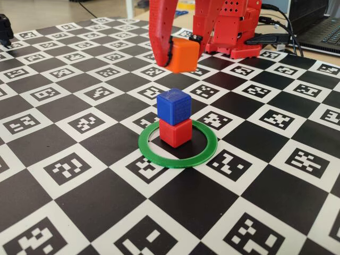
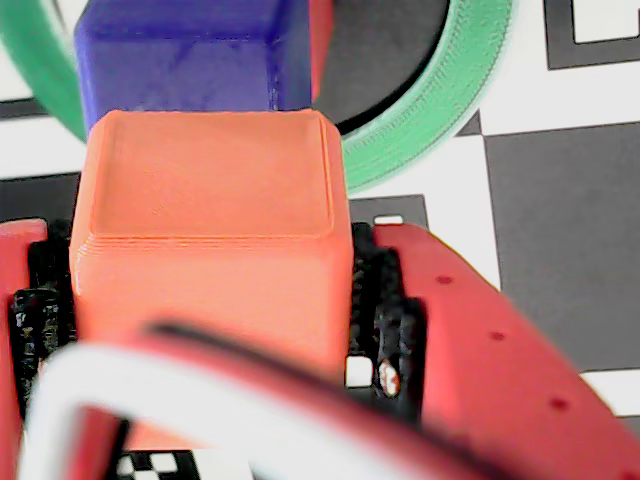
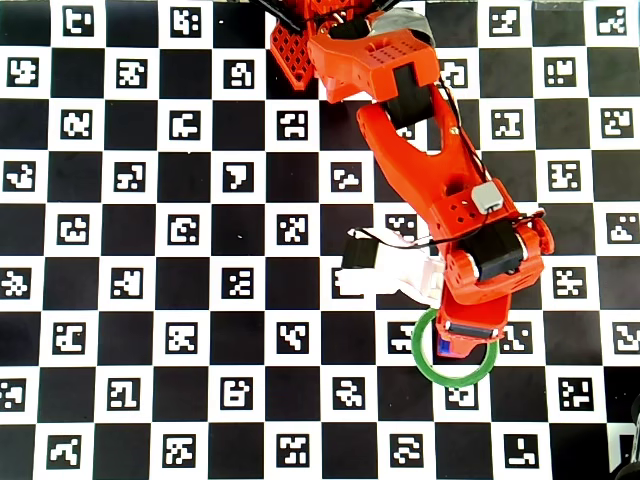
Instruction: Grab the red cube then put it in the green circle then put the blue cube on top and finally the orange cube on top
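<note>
Our red claw (image 1: pixel 171 53) grips the small matte orange plastic cube (image 1: pixel 182 54), up high and behind the small blue plastic cube (image 1: pixel 173 107), so we move forward.

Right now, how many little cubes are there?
3. The red cube sits inside the green circle, the blue cube on top of it, and the orange cube is held in the gripper above.

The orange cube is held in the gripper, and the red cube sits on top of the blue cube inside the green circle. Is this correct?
Not quite: the stack order is reversed. The fixed view shows the blue cube on top of the red cube, inside the green circle. The rest holds: the gripper does hold the orange cube.
</note>
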You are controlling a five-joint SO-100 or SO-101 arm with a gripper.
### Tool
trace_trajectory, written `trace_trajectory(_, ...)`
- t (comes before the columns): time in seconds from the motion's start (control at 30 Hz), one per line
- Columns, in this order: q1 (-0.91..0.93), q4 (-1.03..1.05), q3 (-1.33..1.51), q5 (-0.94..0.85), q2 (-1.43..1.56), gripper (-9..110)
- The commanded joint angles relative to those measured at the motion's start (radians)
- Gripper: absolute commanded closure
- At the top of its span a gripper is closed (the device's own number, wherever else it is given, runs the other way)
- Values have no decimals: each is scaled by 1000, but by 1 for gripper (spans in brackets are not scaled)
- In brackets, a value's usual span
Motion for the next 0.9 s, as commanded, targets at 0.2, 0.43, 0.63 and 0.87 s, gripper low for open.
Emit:
trace_trajectory(0.2, -21, -26, -118, 5, -8, 98)
trace_trajectory(0.43, -15, -29, -133, 0, -34, 98)
trace_trajectory(0.63, -5, -31, -144, -5, -40, 98)
trace_trajectory(0.87, 8, -31, -147, -6, -46, 98)
